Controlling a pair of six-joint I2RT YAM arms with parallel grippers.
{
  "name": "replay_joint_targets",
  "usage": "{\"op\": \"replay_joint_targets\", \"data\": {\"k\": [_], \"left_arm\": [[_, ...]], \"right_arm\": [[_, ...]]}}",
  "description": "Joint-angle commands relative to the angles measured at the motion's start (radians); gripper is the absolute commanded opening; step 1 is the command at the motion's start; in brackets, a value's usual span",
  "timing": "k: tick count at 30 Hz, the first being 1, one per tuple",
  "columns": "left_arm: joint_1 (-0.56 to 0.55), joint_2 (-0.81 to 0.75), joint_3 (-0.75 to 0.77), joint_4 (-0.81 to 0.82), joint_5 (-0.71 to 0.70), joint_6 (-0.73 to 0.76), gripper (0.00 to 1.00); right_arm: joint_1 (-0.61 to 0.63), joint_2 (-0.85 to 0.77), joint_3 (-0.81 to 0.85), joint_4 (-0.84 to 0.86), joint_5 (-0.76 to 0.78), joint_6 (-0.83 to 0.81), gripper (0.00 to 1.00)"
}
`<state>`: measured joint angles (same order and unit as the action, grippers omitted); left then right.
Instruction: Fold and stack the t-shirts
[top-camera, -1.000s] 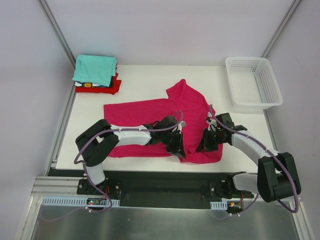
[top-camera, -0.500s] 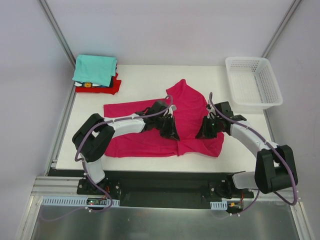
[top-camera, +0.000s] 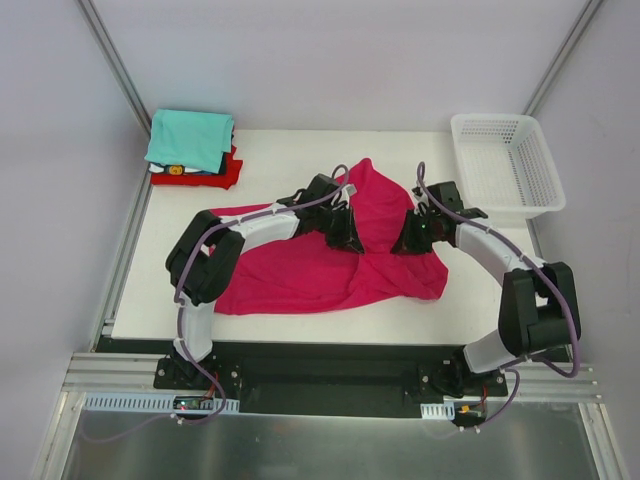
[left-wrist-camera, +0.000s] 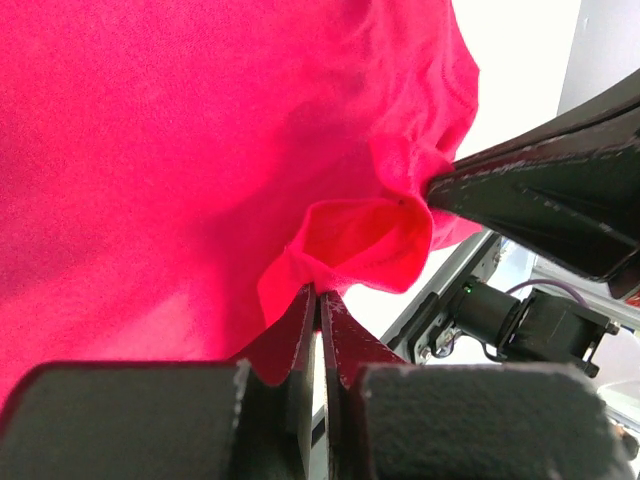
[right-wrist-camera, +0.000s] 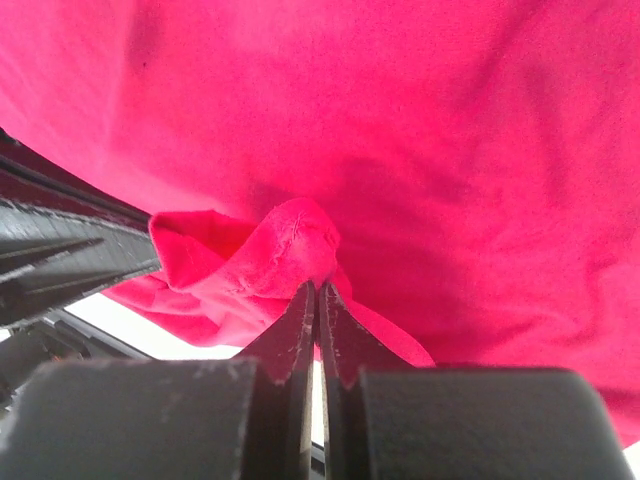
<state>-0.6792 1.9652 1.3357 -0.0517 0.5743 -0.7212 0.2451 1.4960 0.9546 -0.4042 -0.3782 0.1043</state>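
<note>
**A:** What fills the scene?

**B:** A white worktop (top-camera: 290, 150), seen from above. A large magenta-pink t-shirt (top-camera: 290, 275) lies across its middle. The shirt's near right part is lifted and bunched.

**A:** How are the arms posed?

**B:** The left arm (top-camera: 260, 228) reaches from the near left with its elbow bent and its forearm stretched right over the shirt. The right arm (top-camera: 490, 258) curves in from the near right, with its forearm angled left and far. Their tips are near each other above the shirt's right half, tilted downward. The left jaws are closed tight on a pinched fold of the magenta cloth. The right jaws are likewise closed on a small bunch of it.

**A:** What has changed?

**B:** A second ago both tips sat at the shirt's near hem. They have since moved toward the far side, carrying the hem up over the shirt's body.

**A:** What else is there?

**B:** A white mesh basket (top-camera: 505, 165) sits at the far right corner. At the far left corner, a folded teal t-shirt (top-camera: 190, 138) tops a stack, over a dark t-shirt (top-camera: 163, 168) and a red t-shirt (top-camera: 228, 172).

**A:** Any writing?

**B:** There is a small orange mark (top-camera: 175, 170) on the dark t-shirt, too small to read.
</note>
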Motion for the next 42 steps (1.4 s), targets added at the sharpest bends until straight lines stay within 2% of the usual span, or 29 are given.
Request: {"op": "replay_joint_targets", "data": {"k": [1, 19, 33, 42], "left_arm": [[0.001, 0.020, 0.036, -0.027, 0.038, 0.023, 0.00], [0.018, 0.037, 0.036, -0.027, 0.035, 0.028, 0.00], [0.118, 0.093, 0.112, -0.028, 0.059, 0.040, 0.00], [0.121, 0.138, 0.123, -0.028, 0.075, 0.042, 0.00]], "right_arm": [[-0.017, 0.041, 0.071, 0.005, 0.015, -0.009, 0.01], [-0.020, 0.121, 0.099, 0.051, -0.008, -0.018, 0.01], [-0.047, 0.251, 0.280, 0.021, -0.034, -0.034, 0.01], [-0.047, 0.319, 0.288, 0.031, -0.053, -0.035, 0.01]]}}
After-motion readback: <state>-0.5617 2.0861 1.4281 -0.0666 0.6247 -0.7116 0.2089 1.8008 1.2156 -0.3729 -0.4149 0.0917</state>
